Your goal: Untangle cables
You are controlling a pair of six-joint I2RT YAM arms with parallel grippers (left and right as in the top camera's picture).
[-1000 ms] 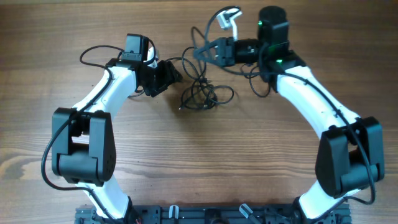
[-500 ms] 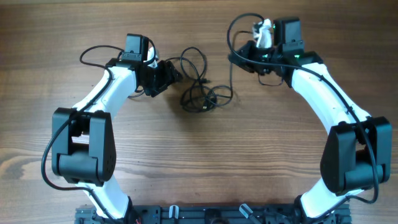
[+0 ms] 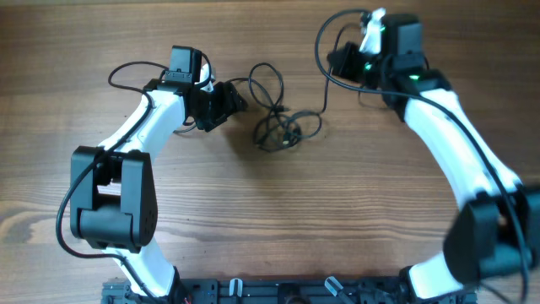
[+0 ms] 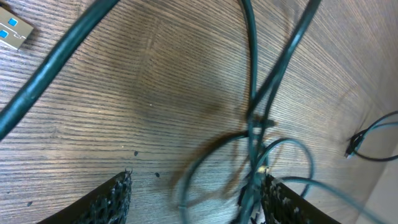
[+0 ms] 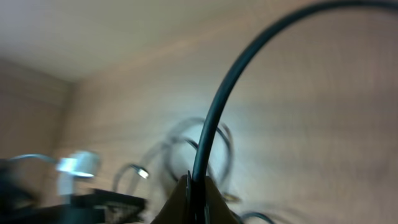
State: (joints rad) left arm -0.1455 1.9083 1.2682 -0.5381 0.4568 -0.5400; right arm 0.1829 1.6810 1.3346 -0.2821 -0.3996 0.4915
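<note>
We noted cables (image 3: 283, 128) in a loose tangle on tabletop (image 3: 270, 211) between arms, one strand arcing up to right claw (image 5: 194, 186). Right claw clenched on that strand of cables. Its wrist view was badly blurred and we made out little else there. Left claw (image 4: 196, 199) released, fingers wide apart, bases cut off by frame edge. Tangle lay beneath gap; contact we could not tell. Silver plug (image 4: 12, 30) cropped at corner.

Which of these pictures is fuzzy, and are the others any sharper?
Right wrist view: background smeared, the cable pinched in the right gripper clearer. Left wrist view: wood grain crisp, the cables slightly soft. Overhead view: mostly sharp, evenly lit; only the right arm blurs at its lower end.
</note>
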